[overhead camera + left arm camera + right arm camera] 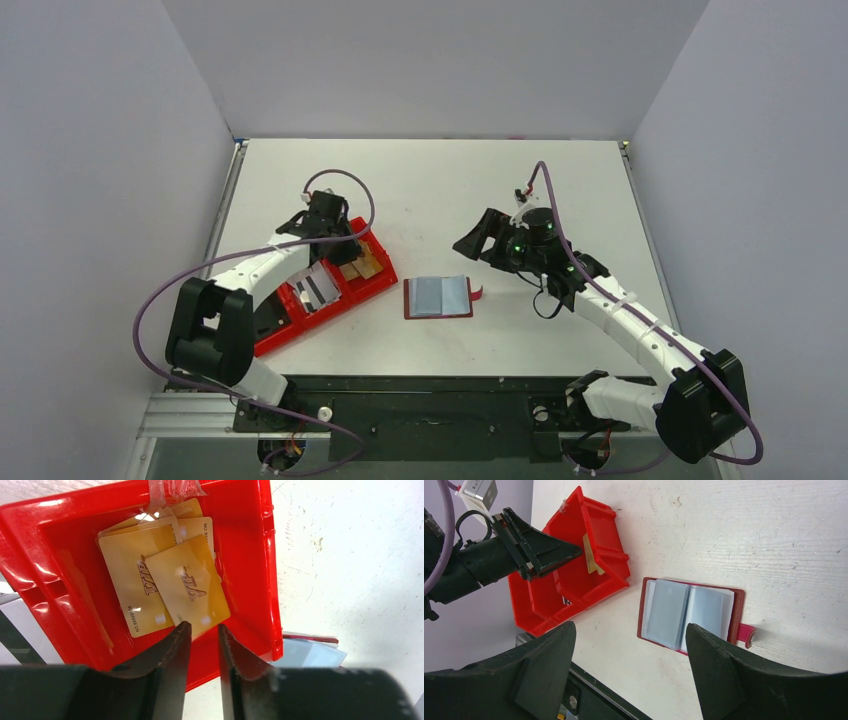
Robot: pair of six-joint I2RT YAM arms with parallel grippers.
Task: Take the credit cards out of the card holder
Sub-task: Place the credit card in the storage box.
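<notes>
The card holder (437, 297) lies open and flat on the table, dark red with grey-blue pockets and its strap tab to the right; it also shows in the right wrist view (689, 612) and at the edge of the left wrist view (312, 650). Several gold credit cards (170, 575) lie loosely stacked in the far compartment of the red tray (265, 555), also seen from above (362, 265). My left gripper (204, 626) hovers just over that compartment, jaws a narrow gap apart and empty. My right gripper (630, 630) is wide open and empty, above the table right of the holder (472, 242).
The red three-compartment tray (300, 335) sits at the left, angled toward the near edge. Its middle compartment holds grey and white cards (315, 290). The table's near edge with a black rail (430, 385) runs below the holder.
</notes>
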